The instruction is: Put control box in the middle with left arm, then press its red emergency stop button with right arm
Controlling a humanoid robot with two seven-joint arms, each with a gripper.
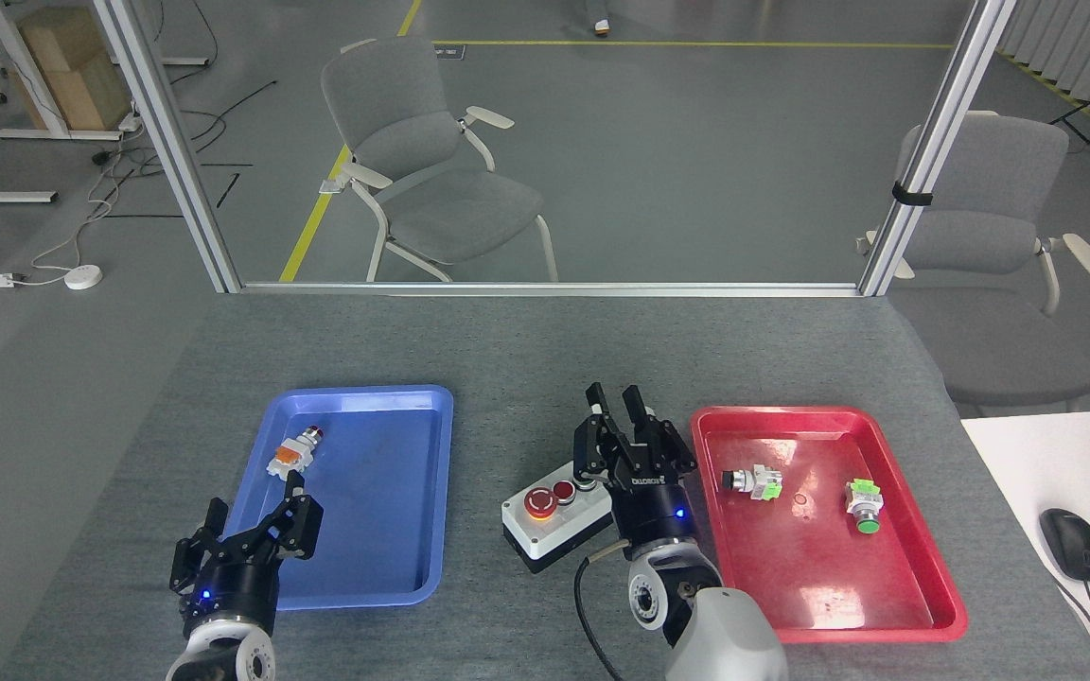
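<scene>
The box [564,520] sits on the grey table [526,359], in the middle, between the blue tray [431,577] and the red tray [942,615]. Its long side runs slantwise, and the red button [539,503] is at the near left end. The right gripper [617,401] hangs over the far right end, fingers apart and holding nothing, so the button lies down and left of it. The left gripper [256,506] is farther off, over the blue tray, open and empty too.

Both tools point away with fingers spread, left tool [250,521] low, right tool [617,405] farther forward.
</scene>
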